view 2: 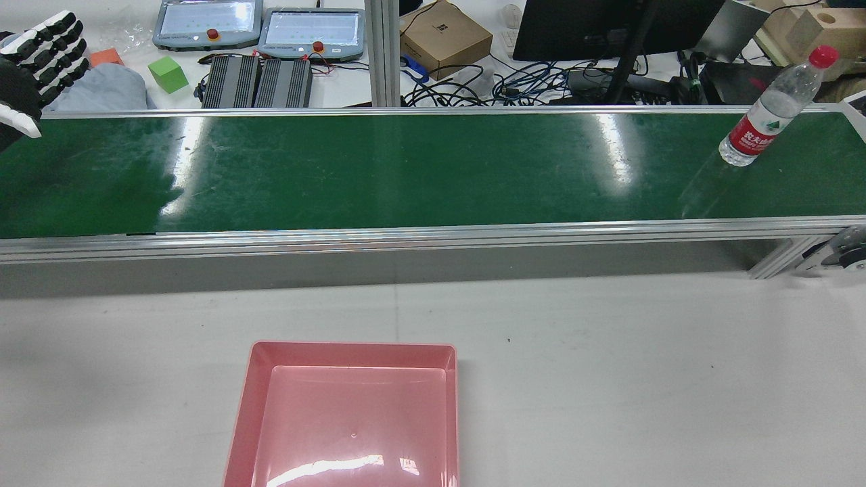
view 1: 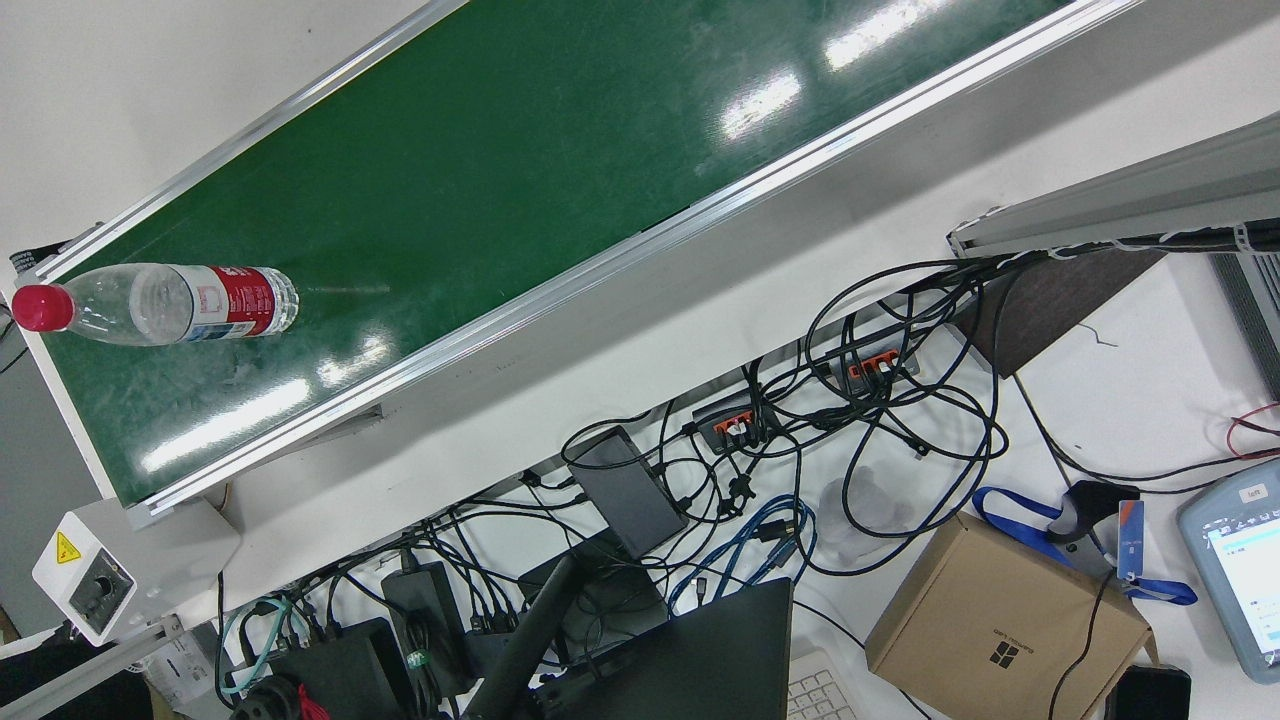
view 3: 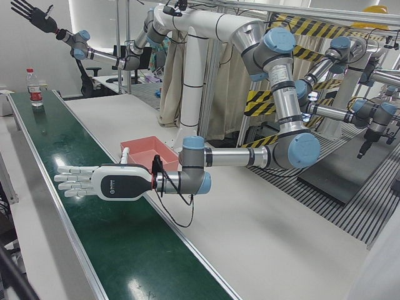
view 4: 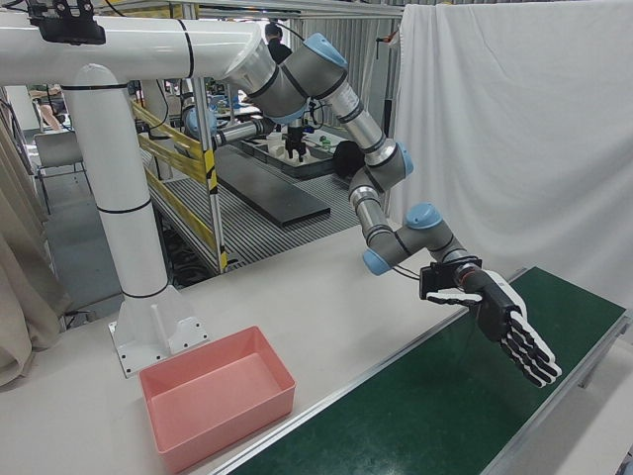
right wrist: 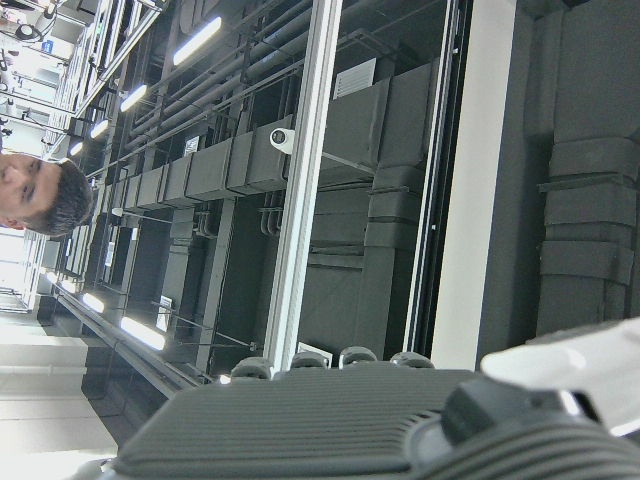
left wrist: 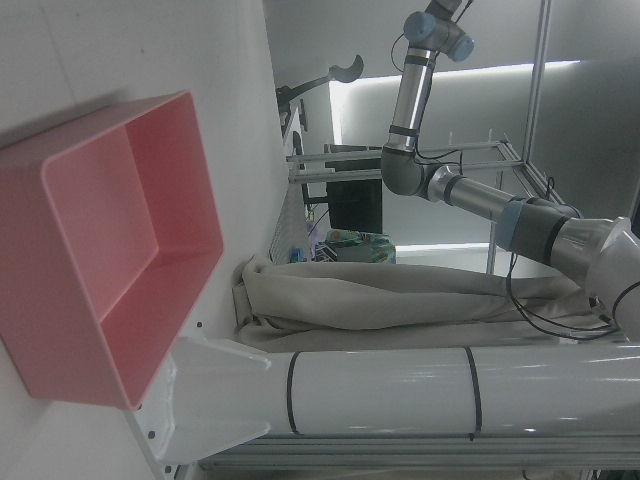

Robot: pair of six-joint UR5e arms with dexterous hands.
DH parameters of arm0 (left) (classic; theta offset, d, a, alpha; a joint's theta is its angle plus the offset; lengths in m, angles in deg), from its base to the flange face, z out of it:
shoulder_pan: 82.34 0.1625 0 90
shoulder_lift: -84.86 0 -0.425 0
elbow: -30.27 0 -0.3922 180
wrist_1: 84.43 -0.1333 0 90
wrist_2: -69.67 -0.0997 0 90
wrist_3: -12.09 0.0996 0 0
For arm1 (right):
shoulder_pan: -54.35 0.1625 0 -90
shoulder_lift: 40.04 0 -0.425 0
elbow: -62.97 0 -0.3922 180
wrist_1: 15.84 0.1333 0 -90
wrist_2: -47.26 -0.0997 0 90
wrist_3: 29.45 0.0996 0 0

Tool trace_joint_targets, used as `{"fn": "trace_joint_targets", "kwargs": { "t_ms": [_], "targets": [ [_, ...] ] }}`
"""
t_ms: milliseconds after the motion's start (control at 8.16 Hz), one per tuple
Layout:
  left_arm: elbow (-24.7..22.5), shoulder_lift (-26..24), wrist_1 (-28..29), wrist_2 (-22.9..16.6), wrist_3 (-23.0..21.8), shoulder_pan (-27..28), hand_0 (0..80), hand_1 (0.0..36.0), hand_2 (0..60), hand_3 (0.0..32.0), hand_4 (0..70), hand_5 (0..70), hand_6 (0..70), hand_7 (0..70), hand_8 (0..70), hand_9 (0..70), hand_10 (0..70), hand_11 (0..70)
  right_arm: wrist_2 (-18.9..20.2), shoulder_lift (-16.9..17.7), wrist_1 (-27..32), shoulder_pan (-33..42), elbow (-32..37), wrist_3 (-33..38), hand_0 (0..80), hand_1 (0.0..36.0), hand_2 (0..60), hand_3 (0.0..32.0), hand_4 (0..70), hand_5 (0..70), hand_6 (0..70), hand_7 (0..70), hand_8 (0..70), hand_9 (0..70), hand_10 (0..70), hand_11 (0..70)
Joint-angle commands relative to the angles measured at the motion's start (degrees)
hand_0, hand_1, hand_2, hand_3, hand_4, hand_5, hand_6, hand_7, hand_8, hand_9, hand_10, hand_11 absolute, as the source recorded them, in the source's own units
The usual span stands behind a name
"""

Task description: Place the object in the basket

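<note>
The bottle (view 2: 768, 115) stands upright on the green belt (view 2: 419, 169) at its far right end in the rear view, well apart from both hands and from the pink basket (view 2: 352, 412) on the table. The left hand (view 3: 103, 181) hovers over the belt's left end, fingers extended and spread, holding nothing. The right hand (view 3: 31, 15) is raised high above the bottle's end of the belt, fingers likewise splayed and empty. The bottle is clear thin plastic and looks nearly empty (judgement: light, easily tipped, walls that yield under pressure, smooth label). Take hold around the labelled mid-body, with moderate squeeze, not at the red cap (view 2: 823, 55).
</note>
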Motion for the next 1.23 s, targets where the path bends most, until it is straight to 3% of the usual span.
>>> {"fn": "trace_joint_targets", "kwargs": {
  "t_ms": [0, 1103],
  "targets": [
    [-0.14, 0.00, 0.00, -0.03, -0.03, -0.09, 61.3, 6.4, 0.0, 0.0, 0.8, 6.5, 0.0, 0.0, 0.0, 0.0, 0.0, 1.9, 0.03, 0.00, 0.00, 0.00, 0.00, 0.00, 0.0, 0.0, 0.0, 0.0, 0.0, 0.0, 0.0, 0.0, 0.0, 0.0, 0.0, 0.0],
    [-0.58, 0.18, 0.26, -0.03, -0.99, -0.44, 61.2, 6.7, 0.0, 0.0, 4.5, 6.9, 0.7, 0.0, 0.9, 1.0, 1.0, 3.5, -0.05, 0.00, 0.00, -0.08, 0.26, 0.00, 0.0, 0.0, 0.0, 0.0, 0.0, 0.0, 0.0, 0.0, 0.0, 0.0, 0.0, 0.0]
  ]
}}
